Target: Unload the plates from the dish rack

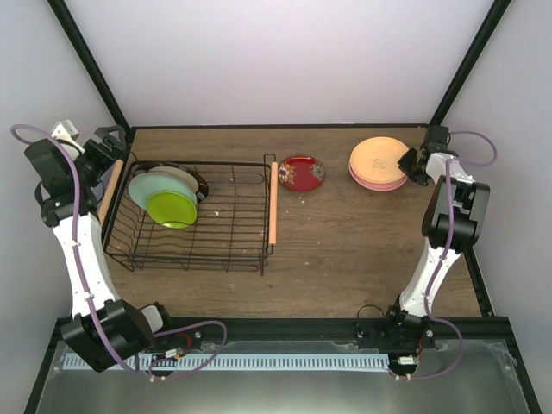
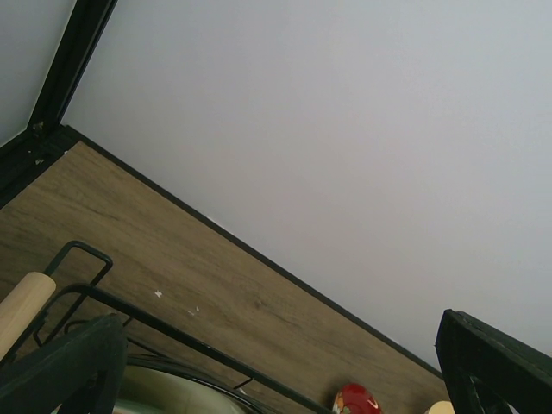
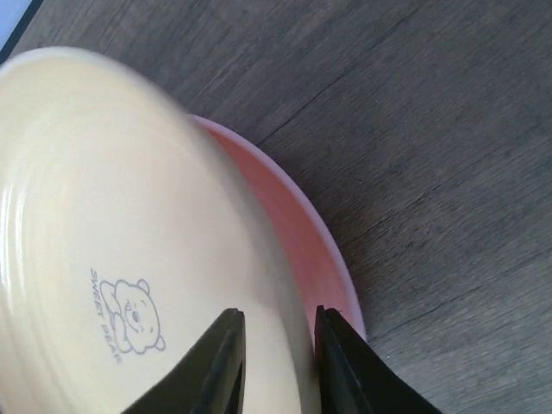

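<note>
The dish rack (image 1: 185, 259) stands at the left and holds three upright plates: lime green (image 1: 171, 209), pale mint (image 1: 147, 188) and dark-rimmed beige (image 1: 185, 177). The dark red patterned plate (image 1: 301, 172) lies flat on the table beside the rack. The yellow-orange plate (image 1: 378, 155) rests on the pink plate (image 1: 379, 183) at the back right. My right gripper (image 1: 407, 162) is opening at the yellow-orange plate's (image 3: 129, 216) rim, one finger on top and one over the pink plate (image 3: 293, 216). My left gripper (image 1: 112, 148) is open and empty above the rack's back left corner (image 2: 172, 332).
The rack has wooden rod handles on its left side (image 2: 21, 302) and right side (image 1: 272, 207). Black frame posts rise at the table's back corners. The back wall runs close behind the rack. Bare wooden table (image 1: 345, 250) lies between the rack and the right arm.
</note>
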Robot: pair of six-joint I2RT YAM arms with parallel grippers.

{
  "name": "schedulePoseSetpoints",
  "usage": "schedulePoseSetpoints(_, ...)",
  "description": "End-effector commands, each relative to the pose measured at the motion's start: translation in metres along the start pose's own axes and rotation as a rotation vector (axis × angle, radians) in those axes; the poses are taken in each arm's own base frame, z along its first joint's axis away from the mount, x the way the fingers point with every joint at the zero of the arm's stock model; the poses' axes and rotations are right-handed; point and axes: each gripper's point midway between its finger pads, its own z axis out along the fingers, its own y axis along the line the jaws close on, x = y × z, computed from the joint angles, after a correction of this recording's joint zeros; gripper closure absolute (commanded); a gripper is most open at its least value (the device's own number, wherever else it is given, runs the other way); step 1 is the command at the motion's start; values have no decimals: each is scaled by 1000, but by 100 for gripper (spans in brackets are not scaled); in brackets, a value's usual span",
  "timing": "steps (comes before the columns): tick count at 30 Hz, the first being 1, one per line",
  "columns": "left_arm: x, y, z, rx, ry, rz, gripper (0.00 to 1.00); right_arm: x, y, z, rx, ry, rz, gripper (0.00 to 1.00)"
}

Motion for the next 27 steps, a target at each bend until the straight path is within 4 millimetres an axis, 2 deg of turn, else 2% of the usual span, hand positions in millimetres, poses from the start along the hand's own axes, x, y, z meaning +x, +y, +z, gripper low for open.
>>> schedulePoseSetpoints(1,-3,-6,-5,13,-9,21,0,-9,3,1,-8,-12,-4,68)
schedulePoseSetpoints(4,-1,-5,-4,12,-5,18,0,-9,4,-6,-9,-17,-16,54)
schedulePoseSetpoints(6,1,-4,-4,13,-1,13,0,-9,7,-13,-23,-19,-24,48)
schedulePoseSetpoints(12,6,-1,-3,16,9,7,0,-15,25,-56,-82,-66,-40,44)
schedulePoseSetpoints(16,8,-1,-2,23,12,8,0,-28,51,-100,-114,-133,-83,43)
schedulePoseSetpoints(17,8,-1,-2,25,13,6,0,-32,69,-117,-140,-169,-120,43)
schedulePoseSetpoints(18,7,-2,-2,27,11,8,0,-33,96,-138,-187,-207,-173,43)
schedulePoseSetpoints(19,7,-2,-2,27,10,10,0,-31,129,-158,-254,-243,-245,43)
schedulePoseSetpoints(21,6,-1,-1,25,10,12,0,-8,214,-207,-426,-327,-456,43)
schedulePoseSetpoints(23,6,1,1,22,11,8,0,40,297,-252,-595,-395,-710,45)
schedulePoseSetpoints(24,6,1,2,22,12,6,0,68,330,-270,-677,-413,-800,45)
schedulePoseSetpoints(25,6,2,3,22,14,4,0,99,359,-286,-762,-423,-888,46)
schedulePoseSetpoints(27,5,1,3,20,12,5,0,162,401,-309,-886,-439,-1028,48)
